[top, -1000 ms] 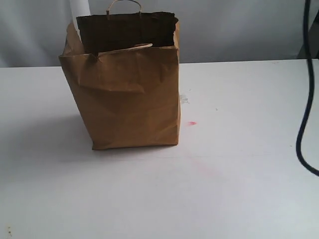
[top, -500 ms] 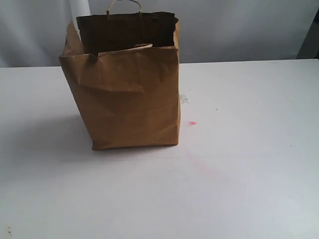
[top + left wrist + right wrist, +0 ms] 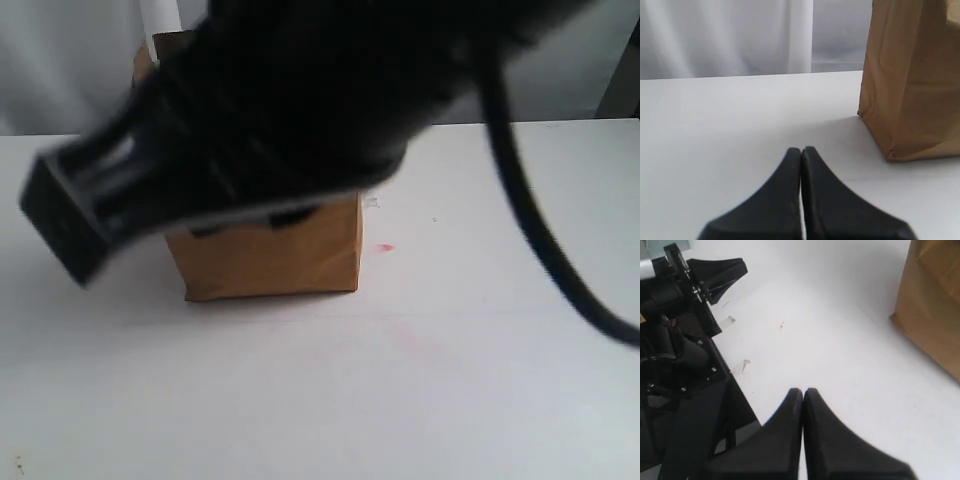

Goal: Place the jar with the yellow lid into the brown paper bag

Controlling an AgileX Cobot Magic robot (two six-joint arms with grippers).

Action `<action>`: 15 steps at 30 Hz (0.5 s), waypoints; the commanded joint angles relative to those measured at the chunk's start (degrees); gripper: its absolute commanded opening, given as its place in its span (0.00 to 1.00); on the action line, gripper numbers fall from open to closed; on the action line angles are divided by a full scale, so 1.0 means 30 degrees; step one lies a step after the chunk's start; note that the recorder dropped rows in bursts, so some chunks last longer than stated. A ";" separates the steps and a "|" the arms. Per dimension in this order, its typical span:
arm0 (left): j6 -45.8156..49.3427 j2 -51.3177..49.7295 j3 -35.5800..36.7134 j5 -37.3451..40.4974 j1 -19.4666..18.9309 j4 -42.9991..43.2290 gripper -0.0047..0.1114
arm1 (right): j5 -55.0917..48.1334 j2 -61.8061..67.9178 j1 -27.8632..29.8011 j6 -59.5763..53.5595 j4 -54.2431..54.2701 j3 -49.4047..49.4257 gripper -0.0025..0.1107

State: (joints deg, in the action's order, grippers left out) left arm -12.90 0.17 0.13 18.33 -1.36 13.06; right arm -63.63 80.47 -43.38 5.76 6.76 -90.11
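The yellow-lidded jar is not showing in any view, so its place cannot be told. The brown paper bag [image 3: 270, 260] is standing upright on a white desk [image 3: 420, 400]. In the exterior view only the bag's lower front and a little of its top left edge are showing. The rest is hiding behind a black robot arm [image 3: 300, 110], which is crossing in front of the bag close to the camera. The arm is blurred, but it is the right arm, with its fingers closed on nothing. A black cable [image 3: 530, 200] is hanging from the arm and curving down past the bag's right side.

A white post [image 3: 160, 20] is rising just behind the bag's top left corner. A small pink mark [image 3: 385, 247] is lying on the desk just beside the bag's lower right corner.

In the left wrist view, the left hand [image 3: 801, 152] is hovering low over the desk, apart from the bag. Its two black fingers are pressing together with nothing between them. The bag's creased side and one bottom corner are showing near the hand. A white curtain [image 3: 715, 35] is hanging behind the desk.

In the right wrist view, the right hand [image 3: 803, 392] is looking down on the desk from higher up. Its fingers are also pressing together and holding nothing. The bag's lower corner is sitting well apart from this hand. Black machinery [image 3: 685, 355] is standing at the desk's edge, on the far side of the hand from the bag.
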 commanded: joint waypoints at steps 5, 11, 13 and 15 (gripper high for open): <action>-0.0074 -0.0057 -0.0043 -0.0189 0.0050 -0.0072 0.05 | 0.3822 -0.3717 -0.0233 0.0652 -0.0387 0.6437 0.02; -0.0074 -0.0057 -0.0043 -0.0189 0.0050 -0.0072 0.05 | 0.6006 -0.4998 -0.0233 0.0652 -0.0398 0.9081 0.02; -0.0074 -0.0057 -0.0043 -0.0189 0.0050 -0.0072 0.05 | 0.5820 -0.5043 -0.0233 0.0652 -0.0398 0.9533 0.02; -0.0074 -0.0057 -0.0043 -0.0189 0.0050 -0.0072 0.05 | 0.5820 -0.5043 -0.0233 0.0652 -0.0398 0.9765 0.02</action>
State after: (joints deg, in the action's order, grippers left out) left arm -12.90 0.17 0.13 18.33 -1.36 13.06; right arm -47.37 65.76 -43.97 7.54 5.96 -62.12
